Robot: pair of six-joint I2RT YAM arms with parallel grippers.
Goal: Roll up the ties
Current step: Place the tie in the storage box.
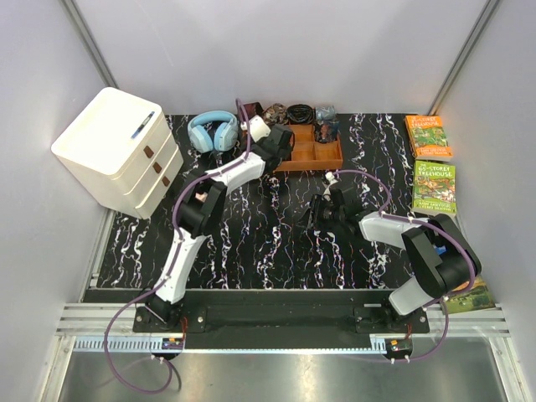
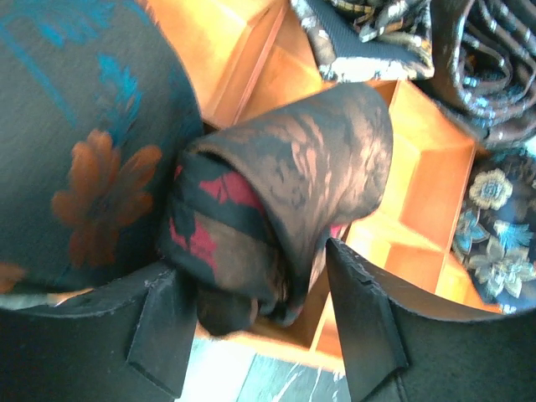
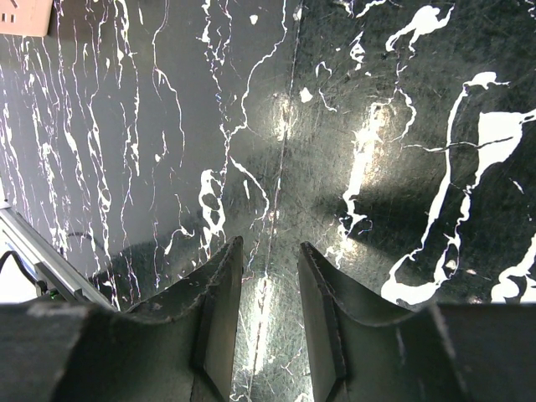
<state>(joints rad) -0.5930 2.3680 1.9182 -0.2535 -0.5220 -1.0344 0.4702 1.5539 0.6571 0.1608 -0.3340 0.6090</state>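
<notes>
Orange-brown tray point(image 2: 435, 180) beneath rolled tie point(image 2: 285, 209)

The tie point(image 2: 285, 193) is dark brown with reddish-tan patterning, the tray point(image 2: 435, 176) orange, the tabletop point(image 3: 167, 126) black veined white.

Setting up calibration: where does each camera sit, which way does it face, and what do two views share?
Top external: above and behind the bases, looking down on the marbled table; both arms show.
Left wrist: on the left arm, looking past jaws open around a rolled tie into the wooden tray.
Right wrist: on the right arm, facing down at the table; empty, parted jaws show.
Shared: the tray, in top and left wrist.
</notes>
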